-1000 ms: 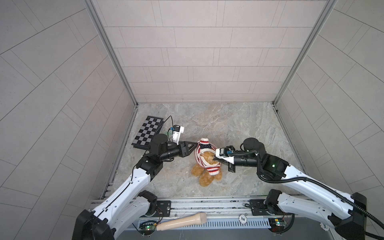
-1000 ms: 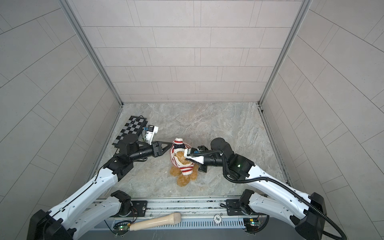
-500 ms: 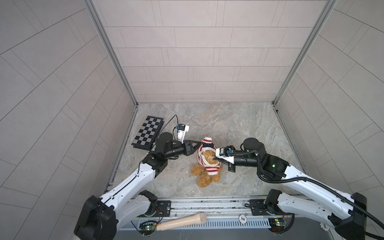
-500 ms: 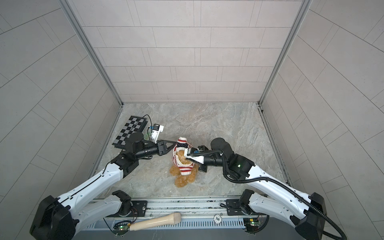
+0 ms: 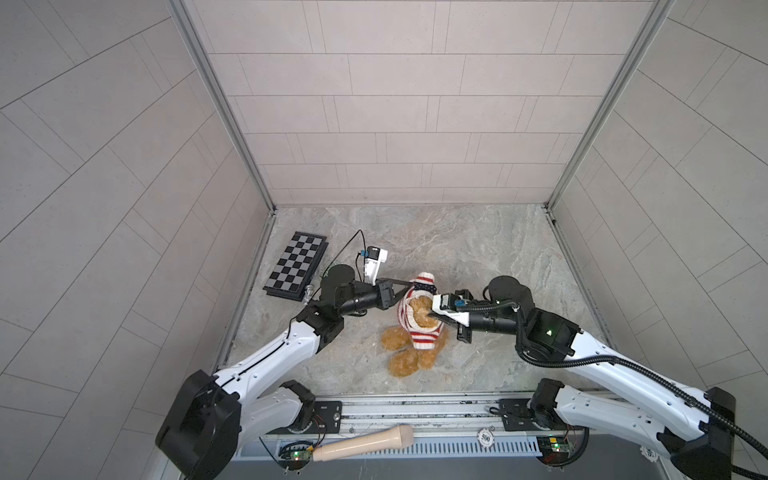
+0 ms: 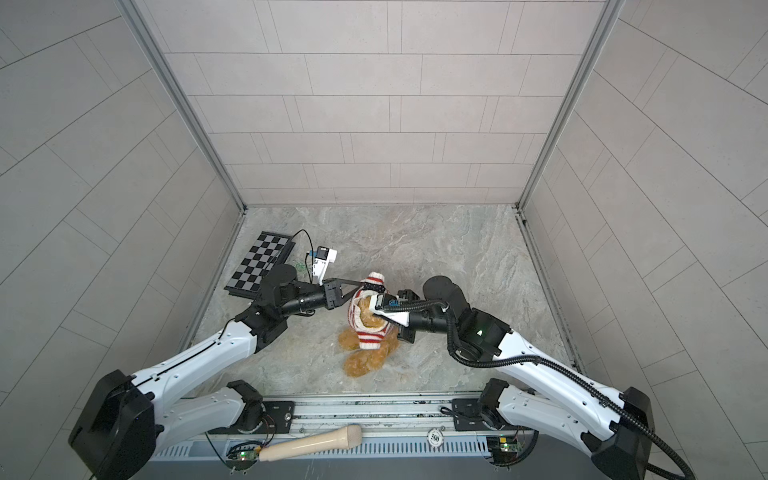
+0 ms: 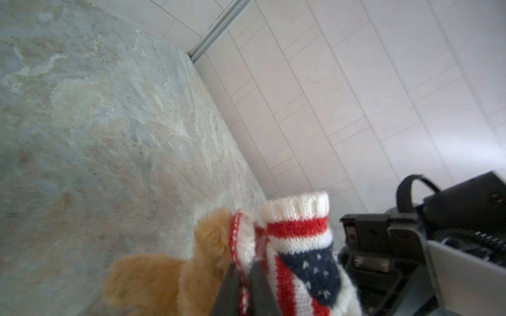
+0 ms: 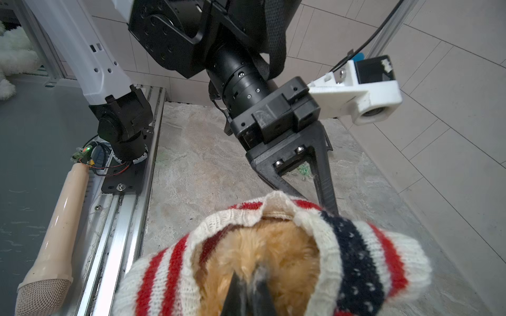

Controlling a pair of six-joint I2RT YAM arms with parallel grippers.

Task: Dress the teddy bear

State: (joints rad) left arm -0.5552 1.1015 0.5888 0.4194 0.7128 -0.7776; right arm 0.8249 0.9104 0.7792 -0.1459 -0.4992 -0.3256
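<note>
Golden-brown plush teddy bear [image 5: 403,365] left of centre on the marble worktop [image 5: 478,249], nearer its front edge. Upper body inside a red-and-white striped knit sweater [image 5: 417,332], legs bare toward the front edge. Left gripper [image 7: 242,276] clamped on the sweater's rim. Right gripper [image 8: 246,284] pinched tight into the bear's fur inside the opening. Chessboard [image 5: 297,266] by the left edge.

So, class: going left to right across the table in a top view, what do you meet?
chessboard → left wrist camera → bear → green light on the right arm
</note>
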